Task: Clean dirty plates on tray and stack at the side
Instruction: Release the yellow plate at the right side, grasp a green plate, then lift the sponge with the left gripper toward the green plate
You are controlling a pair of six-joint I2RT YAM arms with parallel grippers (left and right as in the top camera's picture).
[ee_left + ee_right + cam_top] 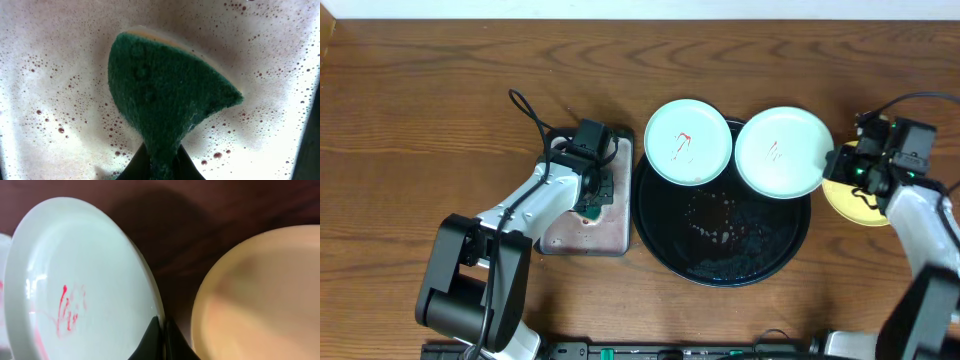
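Observation:
Two pale mint-white plates have red sauce smears: the left plate lies on the far rim of the round black tray (720, 265), and the right plate (782, 152) is held up. My right gripper (838, 160) is shut on the right plate's rim (159, 315); this plate (80, 285) fills the left of the right wrist view. The yellow plate (855, 200) lies on the table to the right and shows in the right wrist view (265, 295). My left gripper (588, 205) is shut on a green sponge (165, 95), held over the spotted small tray (595, 235).
The small rectangular tray is spotted with red-brown drops. The round black tray's bare middle shows pale specks (725, 230). Black cables run along both arms.

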